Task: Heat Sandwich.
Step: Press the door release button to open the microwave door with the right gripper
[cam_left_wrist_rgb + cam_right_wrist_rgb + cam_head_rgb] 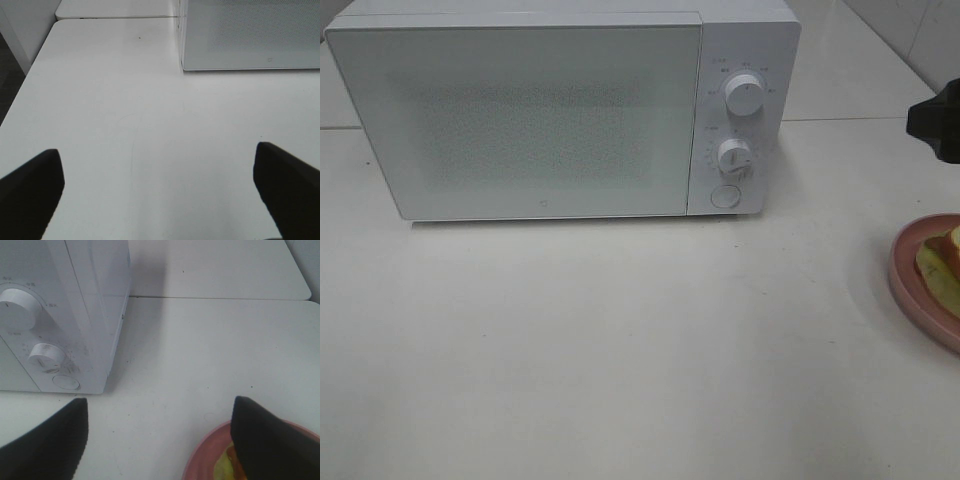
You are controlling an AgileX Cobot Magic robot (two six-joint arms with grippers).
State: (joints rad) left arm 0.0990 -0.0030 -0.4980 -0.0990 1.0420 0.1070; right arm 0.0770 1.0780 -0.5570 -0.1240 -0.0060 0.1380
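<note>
Sandwich at 4 o'clock on desk, close beneath right claw, gaping wide, empty; left claw equally spread, empty, farther.

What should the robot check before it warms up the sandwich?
1. Is the microwave door open? Not ok, it is shut.
2. Is the sandwich on the pink plate? Ok.
3. Is the left gripper open and empty? Ok.
4. Is the right gripper open and empty? Ok.
5. Is the lower knob at the right setting? Cannot tell.
</note>
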